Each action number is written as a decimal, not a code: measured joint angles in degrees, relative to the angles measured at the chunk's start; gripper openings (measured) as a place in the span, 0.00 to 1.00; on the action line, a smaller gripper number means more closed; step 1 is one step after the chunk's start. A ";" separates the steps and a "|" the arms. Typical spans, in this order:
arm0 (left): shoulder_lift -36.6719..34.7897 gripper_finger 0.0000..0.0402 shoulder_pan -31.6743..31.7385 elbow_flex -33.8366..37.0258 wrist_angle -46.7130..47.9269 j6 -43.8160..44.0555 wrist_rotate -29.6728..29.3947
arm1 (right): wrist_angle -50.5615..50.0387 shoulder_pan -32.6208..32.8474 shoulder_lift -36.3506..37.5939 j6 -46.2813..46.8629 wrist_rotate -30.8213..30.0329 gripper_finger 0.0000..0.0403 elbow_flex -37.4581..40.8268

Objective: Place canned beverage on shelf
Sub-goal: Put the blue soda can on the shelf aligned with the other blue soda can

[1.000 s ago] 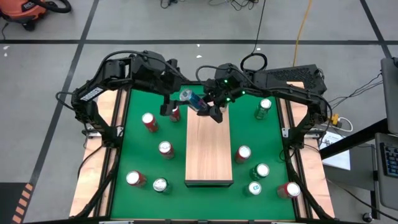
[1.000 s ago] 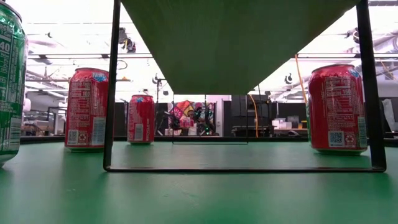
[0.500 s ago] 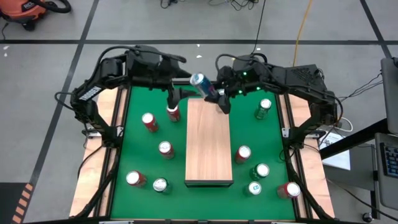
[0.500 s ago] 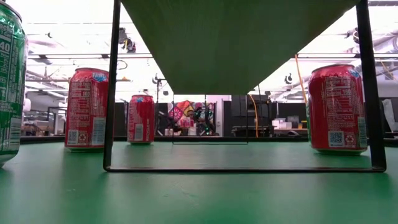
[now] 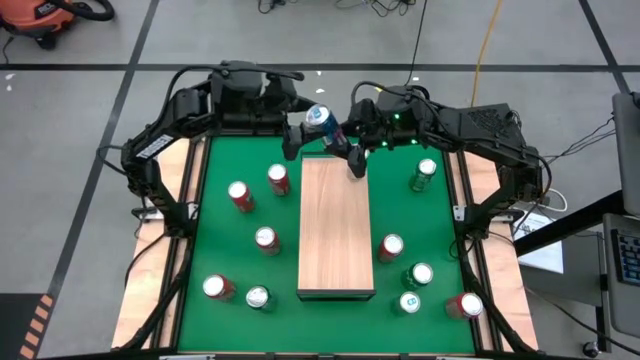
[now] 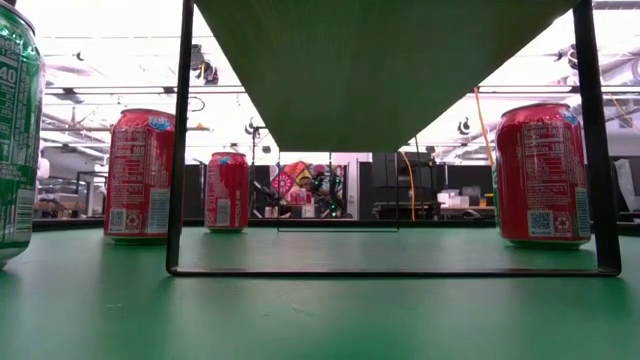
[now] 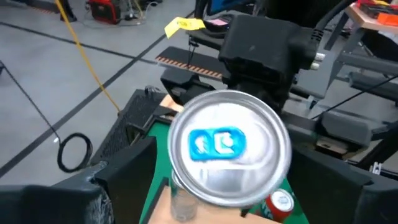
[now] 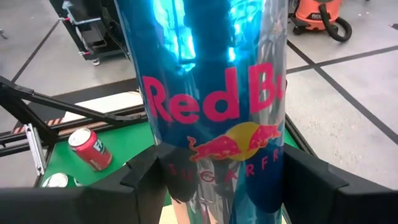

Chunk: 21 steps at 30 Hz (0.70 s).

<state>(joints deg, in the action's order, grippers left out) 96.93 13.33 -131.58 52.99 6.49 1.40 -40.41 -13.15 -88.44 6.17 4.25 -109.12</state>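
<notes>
A robotics lab or workshop, by the look of it. The green table [image 5: 225, 240] stands on a wide grey concrete floor [image 5: 70, 110] marked with dark tape lines, and an orange shop vacuum [image 5: 45, 18] sits in the far left corner. A yellow cable [image 5: 487, 40] trails across the floor, and beyond the table stand dark racks of equipment [image 6: 400, 195] under ceiling lights.

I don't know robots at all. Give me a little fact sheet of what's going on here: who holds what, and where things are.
Held item: blue Red Bull can, tilted, in the air by the shelf's far end
Holder: right gripper, shut on the can's body
Other arm: left gripper, open beside the can
Shelf: pale wood, mid-table, a silvery can on top at the far end
Table: green, red and green cans standing either side of the shelf
</notes>
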 joint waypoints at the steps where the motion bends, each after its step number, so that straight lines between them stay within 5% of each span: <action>1: 0.07 0.85 0.45 0.00 -0.39 -0.41 0.71 | 0.00 0.00 0.00 -0.24 0.04 0.59 0.00; 7: 0.97 0.84 2.13 -0.02 -2.41 -0.95 5.56 | -0.02 0.00 0.00 -0.38 -0.07 0.59 0.00; 16: 1.77 0.67 2.09 0.01 -2.42 -0.80 5.91 | -0.06 0.00 0.00 0.61 -1.66 0.59 0.00; 21: 1.59 0.66 2.09 0.01 -2.29 -0.78 5.86 | -0.03 0.00 0.00 0.66 -1.68 0.59 0.00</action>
<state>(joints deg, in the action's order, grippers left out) 98.52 15.42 -131.57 50.70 5.71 7.27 -40.44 -13.15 -88.44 6.83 2.57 -109.12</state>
